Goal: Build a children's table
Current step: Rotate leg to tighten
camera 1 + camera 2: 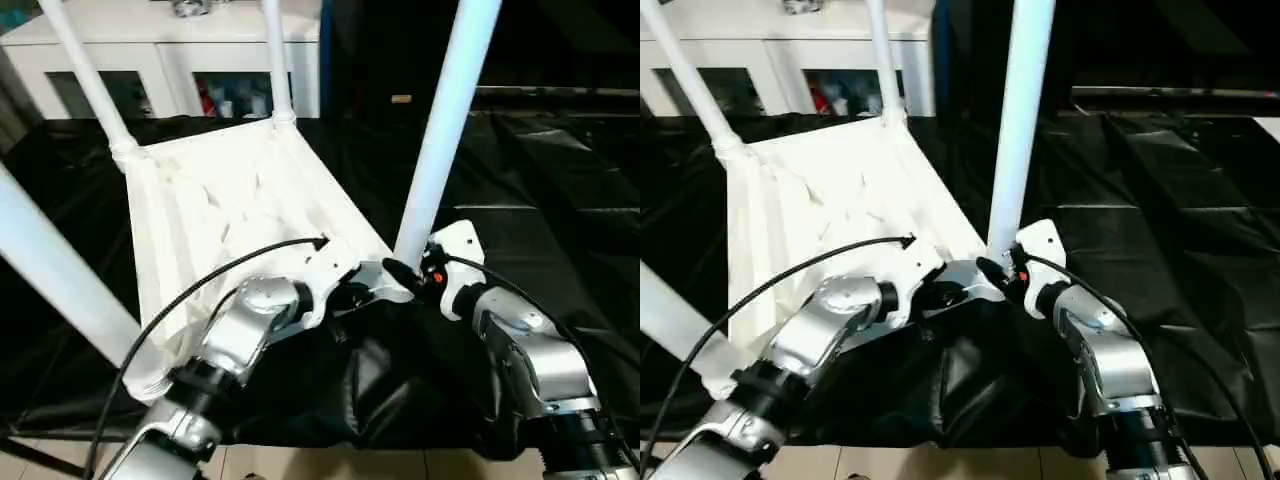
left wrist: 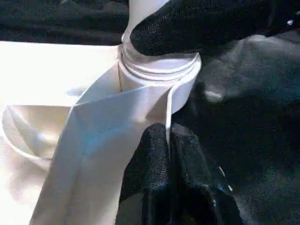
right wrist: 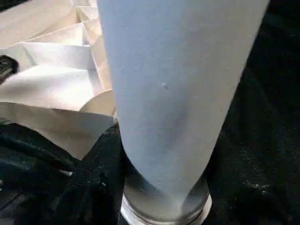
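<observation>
Across the bench (image 1: pixel 560 250) lies a black, wrinkled drape that hangs in folds over the near edge; pale floor tiles show below that edge. Behind the far edge stands a white cabinet (image 1: pixel 170 60) with glass doors, coloured things dim behind the glass. No writing can be read anywhere.

On the bench's near-left part the tabletop (image 1: pixel 230 210) lies upside down, white plastic with its ribbed underside up and rounded corner sockets. Four white tapered legs stand up from those corners: far-left leg (image 1: pixel 90 85), far-right leg (image 1: pixel 275 60), near-left leg (image 1: pixel 60 270) and near-right leg (image 1: pixel 445 120), which rises by the near edge.

At that near-right corner the left gripper (image 2: pixel 168 159) has its jaws shut on the thin edge of the tabletop's rim, just below the ringed socket. The right gripper (image 1: pixel 405 272) sits at the foot of the near-right leg, jaws about half open around it, one black finger (image 2: pixel 197 28) lying against the leg just above the socket.
</observation>
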`<state>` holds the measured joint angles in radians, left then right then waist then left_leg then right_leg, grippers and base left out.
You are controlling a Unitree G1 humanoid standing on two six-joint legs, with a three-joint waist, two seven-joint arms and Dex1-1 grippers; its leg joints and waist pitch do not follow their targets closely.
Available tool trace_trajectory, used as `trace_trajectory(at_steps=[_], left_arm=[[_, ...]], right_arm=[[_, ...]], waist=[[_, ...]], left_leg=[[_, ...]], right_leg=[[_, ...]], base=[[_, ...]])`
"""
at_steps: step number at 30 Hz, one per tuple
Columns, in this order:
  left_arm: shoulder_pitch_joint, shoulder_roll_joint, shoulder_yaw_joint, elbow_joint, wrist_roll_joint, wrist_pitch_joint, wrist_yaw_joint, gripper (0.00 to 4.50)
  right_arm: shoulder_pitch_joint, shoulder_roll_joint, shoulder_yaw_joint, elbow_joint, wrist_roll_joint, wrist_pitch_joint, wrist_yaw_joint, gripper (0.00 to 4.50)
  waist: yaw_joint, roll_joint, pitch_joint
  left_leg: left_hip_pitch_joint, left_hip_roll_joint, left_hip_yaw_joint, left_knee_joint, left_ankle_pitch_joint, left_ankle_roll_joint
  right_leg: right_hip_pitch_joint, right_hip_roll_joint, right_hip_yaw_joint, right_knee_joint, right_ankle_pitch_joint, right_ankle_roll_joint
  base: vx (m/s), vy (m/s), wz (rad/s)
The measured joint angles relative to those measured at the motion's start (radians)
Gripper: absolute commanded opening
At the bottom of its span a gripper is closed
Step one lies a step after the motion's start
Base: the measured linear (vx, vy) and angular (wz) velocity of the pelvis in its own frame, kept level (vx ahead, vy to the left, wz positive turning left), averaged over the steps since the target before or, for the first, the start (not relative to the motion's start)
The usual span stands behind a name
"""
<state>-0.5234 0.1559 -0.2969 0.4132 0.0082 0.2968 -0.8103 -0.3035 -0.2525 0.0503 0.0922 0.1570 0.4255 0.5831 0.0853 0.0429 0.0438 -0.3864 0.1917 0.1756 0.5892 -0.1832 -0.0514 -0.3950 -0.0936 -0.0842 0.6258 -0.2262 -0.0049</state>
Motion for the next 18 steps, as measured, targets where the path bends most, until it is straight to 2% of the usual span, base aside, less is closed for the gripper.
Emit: trace_trajectory(at_steps=[4, 10, 15, 18], left_arm=[[0.003, 0.05, 0.009, 0.015, -0.006, -0.047, -0.029, 0.0], [-0.001, 0.165, 0.033, 0.057, -0.036, -0.119, -0.181, 0.0], [-0.011, 0.198, 0.035, 0.084, -0.047, -0.141, -0.241, 0.0], [-0.026, 0.197, 0.035, 0.112, -0.048, -0.151, -0.242, 0.0]], right_arm=[[0.0, -0.01, 0.005, -0.001, 0.033, -0.017, 0.077, 2.86], [-0.027, -0.098, 0.052, 0.073, 0.048, -0.178, 0.32, 2.86], [-0.074, -0.148, 0.09, 0.138, 0.032, -0.272, 0.423, 2.86], [-0.113, -0.149, 0.097, 0.197, 0.023, -0.299, 0.446, 2.86]], waist=[[-0.004, -0.002, 0.001], [-0.01, 0.004, 0.003], [-0.016, 0.001, 0.004], [-0.018, -0.002, 0.004]], left_leg=[[0.0, 0.001, 0.0, 0.001, 0.0, -0.001], [-0.001, 0.001, 0.0, 0.004, 0.0, -0.001], [-0.002, 0.001, 0.0, 0.009, 0.0, 0.0], [-0.002, 0.001, 0.001, 0.01, 0.0, 0.0]], right_leg=[[-0.003, 0.001, 0.001, 0.004, 0.0, 0.0], [-0.003, 0.002, 0.003, 0.005, 0.002, 0.001], [-0.003, 0.001, 0.004, 0.006, 0.003, 0.0], [-0.003, 0.001, 0.004, 0.007, 0.005, 0.0]], base=[[0.0, 0.0, 0.0], [0.0, 0.0, 0.0], [0.0, 0.0, 0.0], [0.0, 0.0, 0.0]])
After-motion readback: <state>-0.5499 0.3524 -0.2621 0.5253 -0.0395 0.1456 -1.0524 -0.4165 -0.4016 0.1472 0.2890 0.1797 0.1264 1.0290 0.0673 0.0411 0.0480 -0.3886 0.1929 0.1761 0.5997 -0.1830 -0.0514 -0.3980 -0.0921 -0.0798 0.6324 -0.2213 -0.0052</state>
